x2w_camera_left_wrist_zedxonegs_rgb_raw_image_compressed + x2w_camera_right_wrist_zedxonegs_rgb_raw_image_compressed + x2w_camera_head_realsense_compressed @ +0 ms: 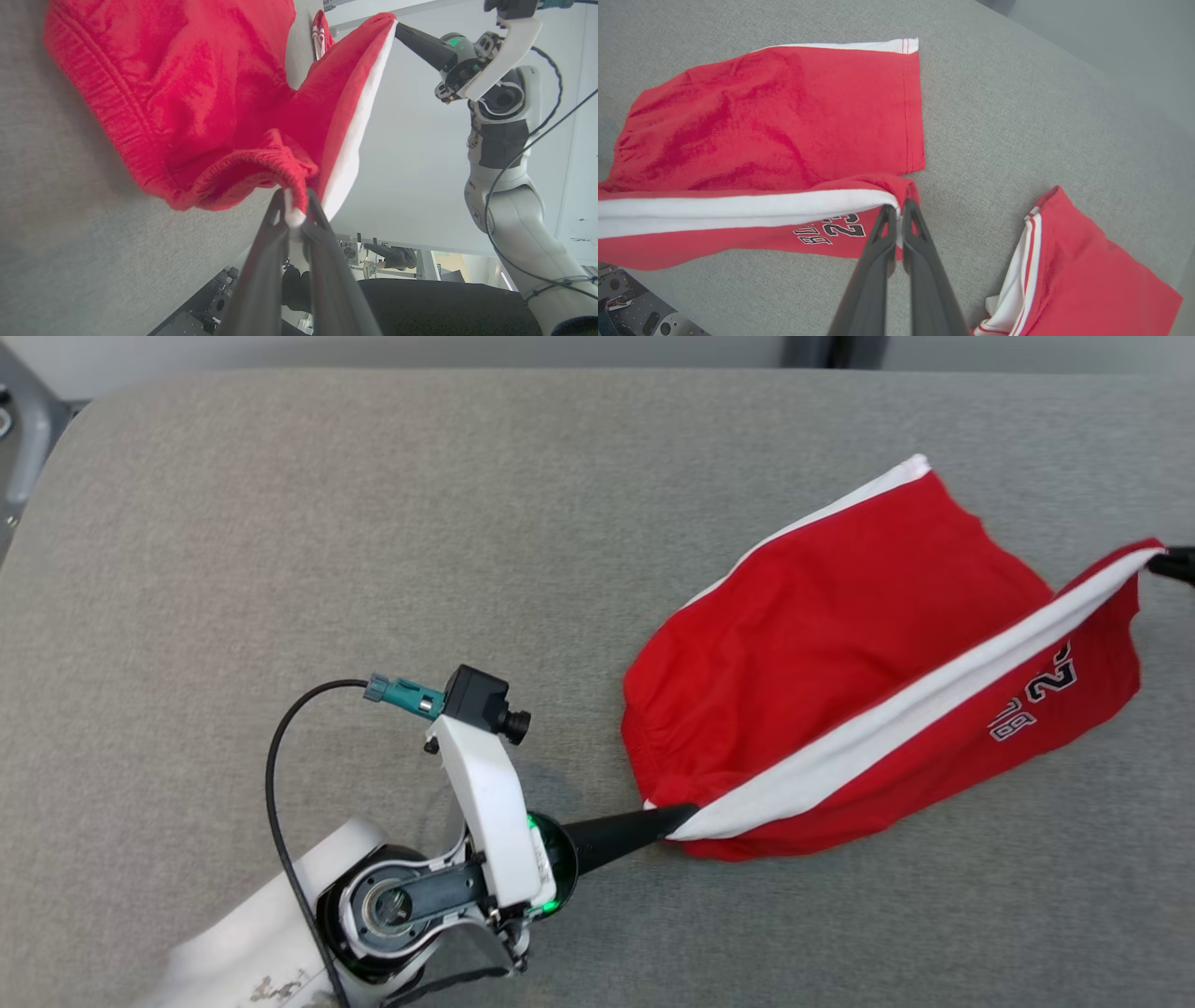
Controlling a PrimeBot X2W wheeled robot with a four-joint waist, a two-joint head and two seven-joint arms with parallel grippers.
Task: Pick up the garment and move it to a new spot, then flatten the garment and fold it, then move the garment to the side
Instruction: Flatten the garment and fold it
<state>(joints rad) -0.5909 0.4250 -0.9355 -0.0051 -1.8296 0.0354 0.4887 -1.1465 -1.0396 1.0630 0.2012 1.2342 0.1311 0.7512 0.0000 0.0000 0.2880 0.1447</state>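
Note:
The garment [840,616] is a pair of red shorts with a white side stripe and black-and-white number print, on the grey cloth-covered table [373,523] at the right. Its white stripe is stretched taut and raised between my two grippers, while the rest lies on the table. My left gripper [686,817] is shut on the waistband corner [295,215]. At the view's right edge my right gripper [1167,560] is shut on the leg hem end of the stripe [896,198]. The left wrist view shows the right gripper [397,28] pinching the far end.
A second red piece of clothing with white stripes [1069,275] lies crumpled on the table close to the right of my right gripper. The table's rounded corner [65,420] is at the far left. Bare grey surface spreads left of the shorts.

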